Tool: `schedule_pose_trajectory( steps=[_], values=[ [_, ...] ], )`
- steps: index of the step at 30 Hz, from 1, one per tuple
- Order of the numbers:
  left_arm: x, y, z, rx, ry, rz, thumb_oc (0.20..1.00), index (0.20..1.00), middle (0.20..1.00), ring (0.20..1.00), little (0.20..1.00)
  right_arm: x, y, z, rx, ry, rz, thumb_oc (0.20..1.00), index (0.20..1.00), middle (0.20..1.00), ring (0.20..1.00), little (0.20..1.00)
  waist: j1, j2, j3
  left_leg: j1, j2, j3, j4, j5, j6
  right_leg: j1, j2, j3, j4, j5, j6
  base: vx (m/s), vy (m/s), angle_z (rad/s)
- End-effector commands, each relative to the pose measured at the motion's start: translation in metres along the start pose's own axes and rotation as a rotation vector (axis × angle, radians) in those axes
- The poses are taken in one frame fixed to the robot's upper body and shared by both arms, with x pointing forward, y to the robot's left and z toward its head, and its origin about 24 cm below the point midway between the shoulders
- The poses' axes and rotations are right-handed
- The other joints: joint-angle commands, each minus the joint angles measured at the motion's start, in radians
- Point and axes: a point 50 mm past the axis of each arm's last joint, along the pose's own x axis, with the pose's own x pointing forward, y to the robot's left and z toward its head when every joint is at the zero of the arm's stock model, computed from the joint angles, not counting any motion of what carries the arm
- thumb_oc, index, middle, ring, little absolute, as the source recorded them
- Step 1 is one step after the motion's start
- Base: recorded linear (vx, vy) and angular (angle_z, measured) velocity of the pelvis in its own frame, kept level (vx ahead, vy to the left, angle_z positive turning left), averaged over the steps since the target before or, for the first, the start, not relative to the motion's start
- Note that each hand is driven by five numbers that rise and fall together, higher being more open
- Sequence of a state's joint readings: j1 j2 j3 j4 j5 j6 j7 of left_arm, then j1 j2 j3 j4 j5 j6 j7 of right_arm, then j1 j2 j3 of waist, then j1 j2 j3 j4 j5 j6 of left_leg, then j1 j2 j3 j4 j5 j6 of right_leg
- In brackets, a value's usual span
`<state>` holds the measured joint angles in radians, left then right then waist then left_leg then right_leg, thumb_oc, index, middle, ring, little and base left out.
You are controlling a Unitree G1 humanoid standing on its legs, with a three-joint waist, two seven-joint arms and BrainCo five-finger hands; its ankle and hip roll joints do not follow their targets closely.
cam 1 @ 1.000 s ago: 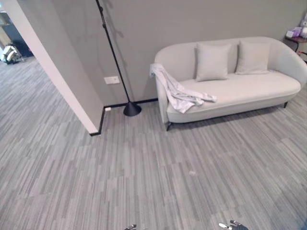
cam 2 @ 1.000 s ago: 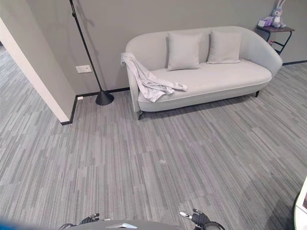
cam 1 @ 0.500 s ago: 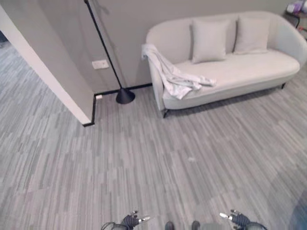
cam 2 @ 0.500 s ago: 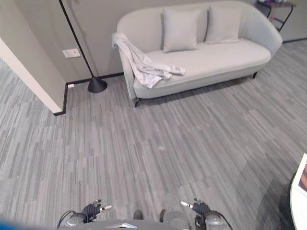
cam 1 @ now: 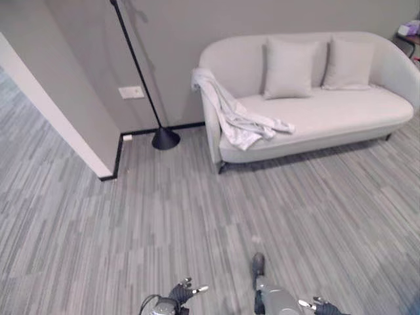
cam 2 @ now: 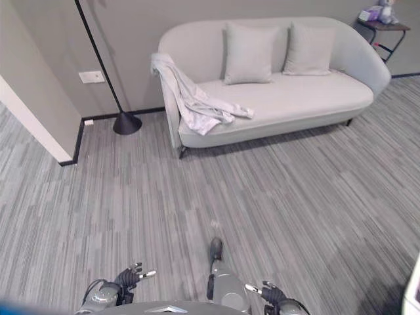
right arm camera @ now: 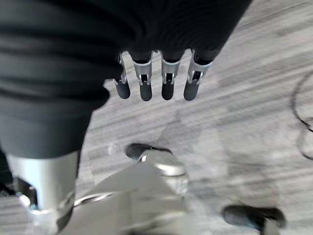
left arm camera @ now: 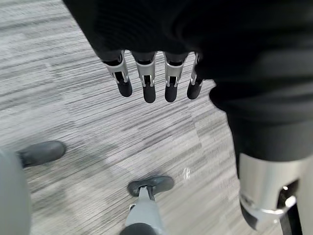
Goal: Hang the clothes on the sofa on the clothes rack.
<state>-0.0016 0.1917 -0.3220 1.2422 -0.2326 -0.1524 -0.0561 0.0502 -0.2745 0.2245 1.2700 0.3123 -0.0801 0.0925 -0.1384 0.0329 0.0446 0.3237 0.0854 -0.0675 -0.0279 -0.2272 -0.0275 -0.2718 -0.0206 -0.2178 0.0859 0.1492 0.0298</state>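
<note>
A pale grey garment point(cam 1: 235, 117) point(cam 2: 193, 100) lies draped over the left armrest of the light sofa point(cam 1: 341, 111) point(cam 2: 302, 98) and spreads onto the seat. A black clothes rack pole point(cam 1: 136, 62) point(cam 2: 98, 56) rises from a round base point(cam 1: 165, 138) by the wall, left of the sofa. My left hand point(cam 2: 128, 279) point(left arm camera: 146, 76) hangs low at the bottom of the view, fingers straight, holding nothing. My right hand point(cam 2: 269, 292) point(right arm camera: 154, 78) hangs likewise, open and empty. Both hands are far from the garment.
Two cushions point(cam 1: 289, 65) lean on the sofa back. A white wall corner point(cam 1: 72, 125) juts out on the left. A small side table point(cam 2: 384, 26) with toys stands right of the sofa. Grey carpet point(cam 1: 164, 216) stretches between me and the sofa.
The camera has moved: sofa and rack sit slightly lower and to the left in view. Both hands stay low at my sides, open.
</note>
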Motion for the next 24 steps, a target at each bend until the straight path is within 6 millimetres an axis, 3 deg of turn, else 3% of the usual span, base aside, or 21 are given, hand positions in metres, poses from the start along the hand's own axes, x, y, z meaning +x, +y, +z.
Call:
schedule_pose_trajectory(
  steps=[1, 2, 3, 4, 5, 7, 9, 12, 14, 15, 16, 19, 22, 23, 24],
  values=[
    [0.003, 0.022, 0.033, -0.008, -0.101, 0.048, 1.000, 1.000, 1.000, 1.000, 1.000, 0.002, -0.004, 0.035, -0.021, -0.126, 0.005, 1.000, 1.000, 1.000, 1.000, 1.000, -0.004, -0.009, 0.019, 0.027, 0.019, -0.053, 0.043, 0.175, -0.053, 0.004, -0.008, 0.052, -0.143, 0.072, 0.094, 0.54, -0.286, 0.14],
    [0.003, 0.025, 0.027, -0.010, -0.079, 0.060, 1.000, 1.000, 1.000, 1.000, 1.000, 0.002, -0.005, 0.036, -0.005, -0.133, 0.001, 1.000, 1.000, 1.000, 1.000, 1.000, -0.008, 0.004, 0.009, -0.010, 0.041, -0.055, 0.153, 0.307, -0.102, 0.048, 0.019, 0.054, -0.137, 0.036, 0.063, 0.53, -0.283, -0.08],
    [0.002, 0.026, 0.024, -0.011, -0.067, 0.063, 1.000, 1.000, 1.000, 1.000, 1.000, 0.002, -0.005, 0.037, -0.005, -0.139, 0.003, 1.000, 1.000, 1.000, 1.000, 1.000, -0.007, 0.005, 0.011, -0.038, 0.043, -0.048, 0.241, 0.365, -0.125, 0.081, 0.032, 0.057, -0.143, 0.018, 0.044, 0.40, -0.220, 0.01],
    [0.002, 0.026, 0.024, -0.011, -0.067, 0.064, 1.000, 1.000, 1.000, 1.000, 1.000, 0.002, -0.005, 0.037, -0.005, -0.139, 0.004, 1.000, 1.000, 1.000, 1.000, 1.000, -0.011, 0.001, 0.008, -0.042, 0.039, -0.052, 0.240, 0.368, -0.124, 0.078, 0.026, 0.055, -0.142, 0.018, 0.045, 0.45, -0.316, 0.13],
    [0.001, 0.031, 0.023, -0.027, -0.060, 0.081, 1.000, 1.000, 1.000, 1.000, 1.000, 0.002, -0.005, 0.041, -0.002, -0.159, 0.006, 1.000, 1.000, 1.000, 1.000, 1.000, 0.004, -0.021, 0.031, -0.154, 0.044, -0.023, 0.468, 0.470, -0.141, 0.150, 0.037, 0.075, -0.146, -0.027, 0.002, 0.40, -0.325, 0.12],
    [0.000, 0.036, 0.022, -0.040, -0.057, 0.100, 1.000, 1.000, 1.000, 1.000, 1.000, 0.002, -0.008, 0.045, 0.003, -0.167, -0.009, 1.000, 1.000, 1.000, 1.000, 1.000, 0.023, -0.056, 0.052, -0.247, 0.043, 0.011, 0.611, 0.470, -0.089, 0.206, 0.027, 0.097, -0.157, -0.055, -0.020, 0.41, -0.341, 0.38],
    [0.000, 0.036, 0.019, -0.064, -0.052, 0.105, 1.000, 1.000, 1.000, 1.000, 1.000, 0.002, -0.009, 0.050, -0.001, -0.176, -0.014, 1.000, 1.000, 1.000, 1.000, 1.000, 0.063, -0.079, 0.077, -0.367, 0.024, 0.055, 0.674, 0.370, -0.032, 0.265, 0.022, 0.132, -0.172, -0.083, -0.025, 0.32, -0.202, 0.04],
    [-0.002, 0.035, 0.012, -0.090, -0.043, 0.107, 1.000, 1.000, 1.000, 1.000, 1.000, 0.002, -0.009, 0.055, -0.021, -0.190, -0.005, 1.000, 1.000, 1.000, 1.000, 1.000, 0.109, -0.087, 0.097, -0.486, 0.008, 0.102, 0.538, 0.305, -0.020, 0.328, 0.015, 0.166, -0.173, -0.124, -0.012, 0.35, -0.038, -0.50],
    [-0.002, 0.035, 0.010, -0.101, -0.041, 0.111, 1.000, 1.000, 1.000, 1.000, 1.000, 0.002, -0.008, 0.056, -0.035, -0.196, -0.003, 1.000, 1.000, 1.000, 1.000, 1.000, 0.133, -0.083, 0.099, -0.531, -0.001, 0.109, 0.361, 0.302, -0.024, 0.360, 0.020, 0.175, -0.173, -0.157, -0.004, 0.28, 0.031, -0.57],
    [-0.002, 0.035, 0.010, -0.101, -0.041, 0.111, 1.000, 1.000, 1.000, 1.000, 1.000, 0.002, -0.008, 0.056, -0.035, -0.195, -0.003, 1.000, 1.000, 1.000, 1.000, 1.000, 0.135, -0.085, 0.104, -0.520, -0.003, 0.112, 0.355, 0.302, -0.024, 0.367, 0.018, 0.177, -0.173, -0.159, -0.003, 0.41, 0.057, -0.50],
    [-0.002, 0.033, 0.009, -0.115, -0.046, 0.106, 1.000, 1.000, 1.000, 1.000, 1.000, 0.002, -0.007, 0.056, -0.049, -0.193, 0.000, 1.000, 1.000, 1.000, 1.000, 1.000, 0.162, -0.059, 0.099, -0.558, -0.011, 0.096, 0.154, 0.356, -0.033, 0.413, 0.046, 0.184, -0.173, -0.196, -0.002, 0.45, 0.058, -0.40],
    [-0.002, 0.032, 0.008, -0.120, -0.043, 0.108, 1.000, 1.000, 1.000, 1.000, 1.000, 0.002, -0.006, 0.055, -0.049, -0.192, -0.002, 1.000, 1.000, 1.000, 1.000, 1.000, 0.195, -0.043, 0.108, -0.600, -0.033, 0.100, -0.044, 0.438, -0.061, 0.497, 0.064, 0.218, -0.173, -0.244, -0.003, 0.52, 0.057, -0.21],
    [-0.002, 0.032, 0.007, -0.124, -0.037, 0.109, 1.000, 1.000, 1.000, 1.000, 1.000, 0.003, -0.004, 0.053, -0.052, -0.180, -0.001, 1.000, 1.000, 1.000, 1.000, 1.000, 0.204, -0.046, 0.104, -0.624, -0.030, 0.148, -0.059, 0.450, -0.065, 0.537, 0.056, 0.242, -0.173, -0.261, 0.001, 0.35, 0.083, -0.59],
    [-0.005, 0.033, -0.003, -0.138, -0.011, 0.116, 1.000, 1.000, 1.000, 1.000, 1.000, 0.003, -0.002, 0.046, -0.078, -0.153, 0.010, 1.000, 1.000, 1.000, 1.000, 1.000, 0.223, -0.040, 0.079, -0.604, -0.027, 0.145, -0.059, 0.455, -0.061, 0.574, 0.048, 0.274, -0.173, -0.279, 0.011, 0.90, 0.342, -0.99],
    [-0.007, 0.034, -0.010, -0.143, 0.012, 0.125, 1.000, 1.000, 1.000, 1.000, 1.000, 0.003, 0.002, 0.036, -0.077, -0.122, 0.023, 1.000, 1.000, 1.000, 1.000, 1.000, 0.231, -0.047, 0.038, -0.565, -0.033, 0.139, -0.058, 0.488, -0.054, 0.607, 0.001, 0.292, -0.173, -0.290, 0.032, 0.79, 0.309, -1.04]
  ],
)
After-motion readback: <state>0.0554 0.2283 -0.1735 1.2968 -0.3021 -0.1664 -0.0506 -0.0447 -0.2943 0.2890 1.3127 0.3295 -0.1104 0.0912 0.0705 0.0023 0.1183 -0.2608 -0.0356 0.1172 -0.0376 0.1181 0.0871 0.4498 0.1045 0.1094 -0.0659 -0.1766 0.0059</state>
